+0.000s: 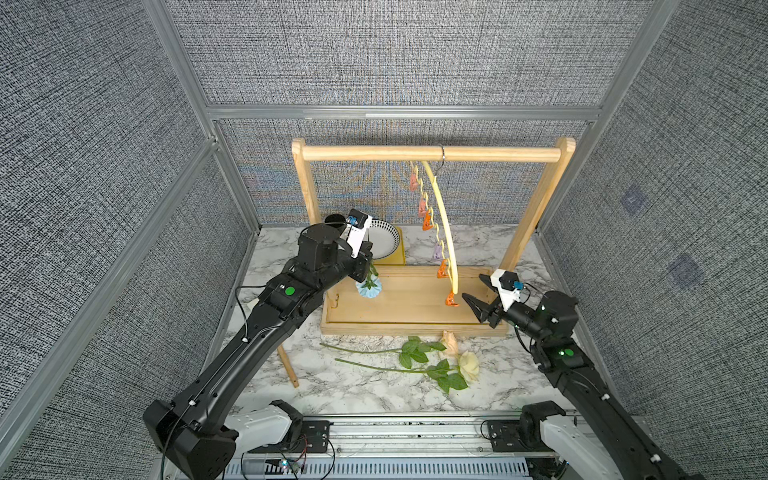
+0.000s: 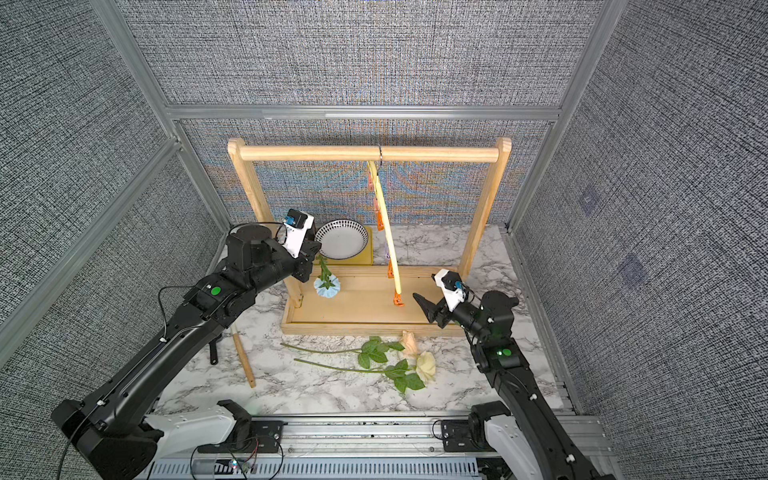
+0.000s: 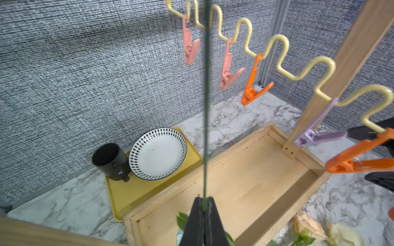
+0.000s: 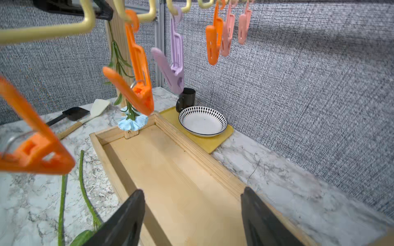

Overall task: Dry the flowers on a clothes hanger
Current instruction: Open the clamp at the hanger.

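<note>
Left fingers (image 3: 195, 223) are clamped shut on the thin dark stem (image 3: 205, 127) of the blue flower (image 1: 369, 287). The bloom hangs head down over the left end of the rack base (image 1: 415, 307); whether it touches the wood, cannot tell. Right fingers (image 4: 125, 219) are spread with nothing between them, just beside the nearest orange clip (image 1: 451, 300). That clip is at the low near end of the hanger (image 1: 445, 216), which hangs by its hook (image 1: 443, 153) from the rack's top bar (image 1: 374, 154). The cream rose (image 1: 468, 365) and peach rose (image 1: 449, 340) lie on the surface (image 1: 353, 390) just near of the base, heads right, stems left, ungripped. Handling, as a judgement: the flowers look very light. The stem looks wiry, stiff enough to stand straight above the grip, while petals and leaves look soft and easy to crush. Best hold is the bare stem, leaving the cut end free for a clip. The clips look sprung and the hanger likely swings on its hook, so squeezing one probably pushes it away. Hidden: the wrist covers the left fingers in both top views. The stem's end runs out of the left wrist view. The lilac clip (image 1: 437, 251) sits half behind the hanger. Clip count is unclear.
</note>
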`<state>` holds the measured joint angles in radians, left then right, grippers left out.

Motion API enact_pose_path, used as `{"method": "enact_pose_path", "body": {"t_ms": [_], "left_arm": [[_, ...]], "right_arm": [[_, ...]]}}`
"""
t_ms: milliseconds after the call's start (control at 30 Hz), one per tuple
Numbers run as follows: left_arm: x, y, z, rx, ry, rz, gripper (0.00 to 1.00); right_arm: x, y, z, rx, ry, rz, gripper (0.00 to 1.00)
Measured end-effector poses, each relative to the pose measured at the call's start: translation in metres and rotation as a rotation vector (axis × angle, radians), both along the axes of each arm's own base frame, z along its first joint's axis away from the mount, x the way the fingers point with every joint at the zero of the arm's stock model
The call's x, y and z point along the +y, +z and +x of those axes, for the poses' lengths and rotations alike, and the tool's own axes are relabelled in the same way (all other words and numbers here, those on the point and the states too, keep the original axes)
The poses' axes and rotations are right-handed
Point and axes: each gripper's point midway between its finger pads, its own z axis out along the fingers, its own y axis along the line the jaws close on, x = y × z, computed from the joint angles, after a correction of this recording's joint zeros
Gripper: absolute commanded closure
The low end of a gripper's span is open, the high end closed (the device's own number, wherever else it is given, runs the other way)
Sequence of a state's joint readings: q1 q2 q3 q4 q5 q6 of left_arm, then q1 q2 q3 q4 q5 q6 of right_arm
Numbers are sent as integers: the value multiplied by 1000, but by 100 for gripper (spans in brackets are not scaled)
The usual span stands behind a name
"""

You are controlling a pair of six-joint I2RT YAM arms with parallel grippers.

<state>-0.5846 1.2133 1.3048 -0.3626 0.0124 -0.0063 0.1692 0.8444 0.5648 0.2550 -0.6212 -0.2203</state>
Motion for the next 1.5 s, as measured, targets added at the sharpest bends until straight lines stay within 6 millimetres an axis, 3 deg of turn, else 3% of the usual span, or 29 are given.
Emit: {"method": "enact_pose_path", "body": {"t_ms": [233, 800, 1233, 1500], "left_arm": [[19, -6, 18, -22, 154, -35, 98], [35, -12, 31, 9, 256, -75, 98], [27, -18, 29, 39, 217, -96, 98], [24, -17, 26, 46, 193, -114, 98]], "right_arm": [[30, 20, 22, -88, 136, -106, 40], [63, 57, 103, -241, 196, -166, 40], [94, 77, 130, -270, 361, -145, 37], [112, 73, 127, -266, 508, -143, 42]]}}
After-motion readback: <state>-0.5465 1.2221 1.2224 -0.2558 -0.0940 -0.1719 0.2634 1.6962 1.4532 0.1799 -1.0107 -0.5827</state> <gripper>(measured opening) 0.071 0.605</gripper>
